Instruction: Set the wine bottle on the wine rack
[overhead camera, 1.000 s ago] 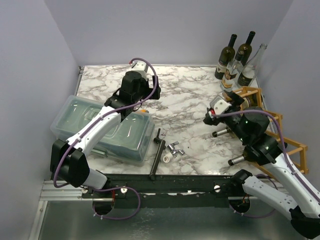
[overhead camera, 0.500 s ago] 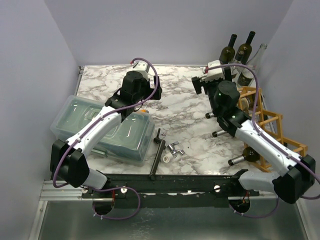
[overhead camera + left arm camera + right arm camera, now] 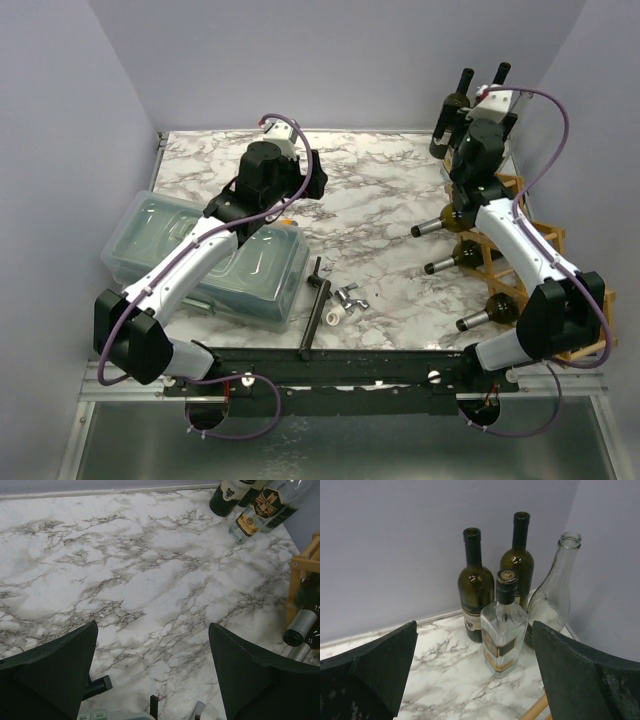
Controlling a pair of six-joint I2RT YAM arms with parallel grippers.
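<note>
We've got right fingers (image 3: 380, 670) apart, empty, facing upright wine bottles (image 3: 476, 592) upper right of frame; left fingers (image 3: 50, 675) apart, well away.

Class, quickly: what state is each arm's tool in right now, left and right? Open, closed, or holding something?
Left tool: open, holding nothing.
Right tool: open, holding nothing.

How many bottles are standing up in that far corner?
4: two dark green bottles at the back, a clear labelled bottle in front, a clear empty bottle rightmost.
</note>
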